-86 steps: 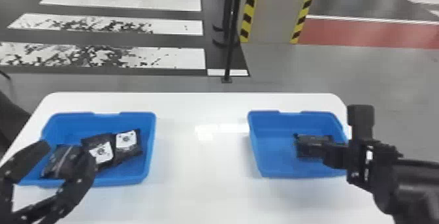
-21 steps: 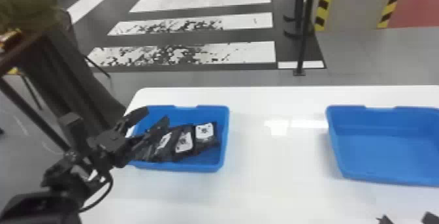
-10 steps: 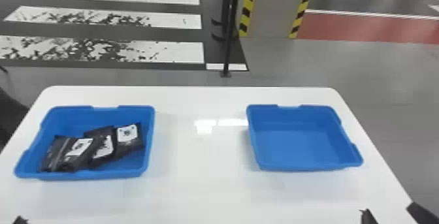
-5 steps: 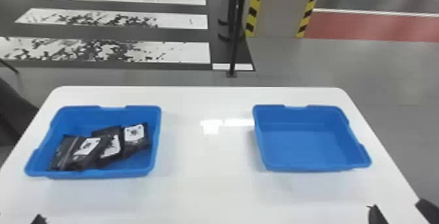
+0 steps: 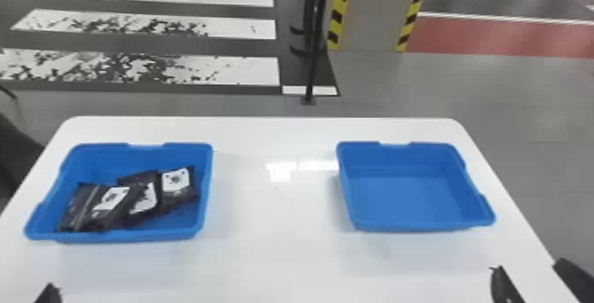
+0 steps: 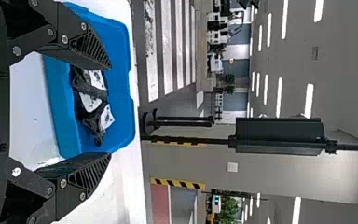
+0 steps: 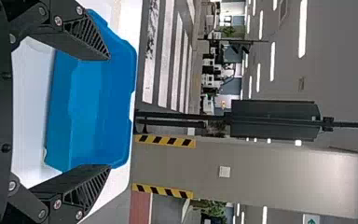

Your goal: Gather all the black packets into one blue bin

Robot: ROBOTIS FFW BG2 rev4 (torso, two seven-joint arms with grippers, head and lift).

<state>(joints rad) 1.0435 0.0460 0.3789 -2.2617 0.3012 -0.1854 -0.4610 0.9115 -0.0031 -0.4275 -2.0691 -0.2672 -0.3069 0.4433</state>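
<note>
Since the frame 2.1 s back, your left gripper had drawn away from over the left bin. The black packets lay overlapping inside that bin, so your gathering looked done. They seemed light, soft and a little slippery; had one needed straightening, you'd have done best to pinch its full middle, not a loose edge. Your left gripper and right gripper were at the table's near side, jaws wide, pointing forward.

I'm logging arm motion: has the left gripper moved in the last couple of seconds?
Yes. The left gripper has drawn back toward the robot, from over the left-hand blue bin to beyond its near rim.
</note>
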